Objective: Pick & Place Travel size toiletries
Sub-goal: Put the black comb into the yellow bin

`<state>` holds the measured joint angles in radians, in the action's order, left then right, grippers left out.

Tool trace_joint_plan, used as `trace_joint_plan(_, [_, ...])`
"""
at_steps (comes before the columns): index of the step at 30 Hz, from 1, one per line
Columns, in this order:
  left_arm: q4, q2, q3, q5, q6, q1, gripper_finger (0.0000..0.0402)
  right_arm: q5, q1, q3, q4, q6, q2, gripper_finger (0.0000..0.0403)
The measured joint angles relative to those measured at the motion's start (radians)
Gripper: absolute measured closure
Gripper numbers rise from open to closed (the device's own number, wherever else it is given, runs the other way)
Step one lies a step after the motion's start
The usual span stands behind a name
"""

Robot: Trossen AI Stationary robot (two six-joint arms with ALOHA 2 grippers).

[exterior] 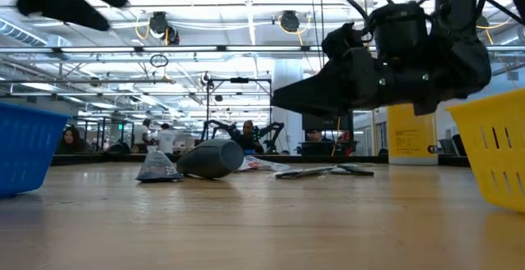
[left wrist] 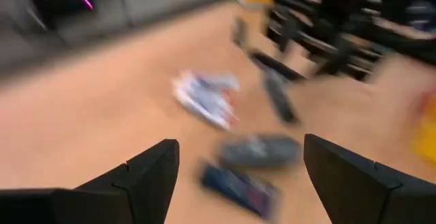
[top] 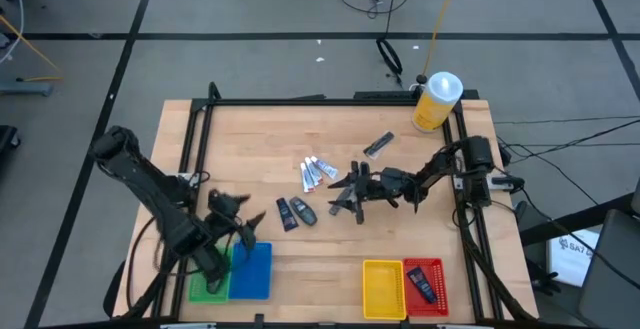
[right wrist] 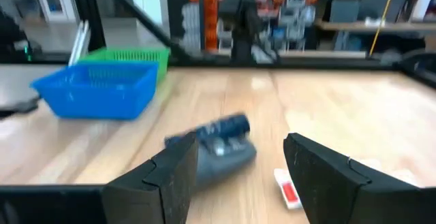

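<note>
Several travel toiletries lie flat on the wooden table: white-and-blue tubes (top: 318, 172), a dark grey oval mini bottle (top: 305, 210) beside a dark blue tube (top: 287, 213), and a slim dark tube (top: 378, 145) farther back. My right gripper (top: 342, 197) is open and empty, hovering low just right of the bottle, which lies ahead of its fingers in the right wrist view (right wrist: 225, 150). My left gripper (top: 248, 221) is open and empty above the blue basket's far edge, facing the bottle (left wrist: 259, 150) and the dark blue tube (left wrist: 238, 186).
Green (top: 208, 281) and blue (top: 252, 271) baskets stand at the near left. Yellow (top: 383, 289) and red (top: 425, 284) baskets stand at the near right, and the red one holds a dark item. A large yellow bottle (top: 436, 101) stands at the far right corner. A black frame edges the table.
</note>
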<state>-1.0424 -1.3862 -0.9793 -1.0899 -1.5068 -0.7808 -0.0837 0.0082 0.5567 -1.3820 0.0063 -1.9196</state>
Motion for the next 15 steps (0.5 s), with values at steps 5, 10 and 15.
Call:
trace_joint_plan(5, [0.159, -0.001, 0.113, -0.089, 0.231, 0.156, 0.0092, 0.002, 0.007, -0.059, 0.272, 0.024, 0.216, 0.0193])
trace_joint_plan(10, [0.578, -0.001, 0.230, 0.070, 0.660, 0.330, 0.0092, 0.029, 0.014, -0.061, 0.742, -0.021, 0.448, 0.0193])
trace_joint_plan(15, [1.186, -0.002, 0.328, 0.476, 1.115, 0.503, 0.0092, 0.060, 0.019, 0.001, 1.044, -0.184, 0.547, 0.0187])
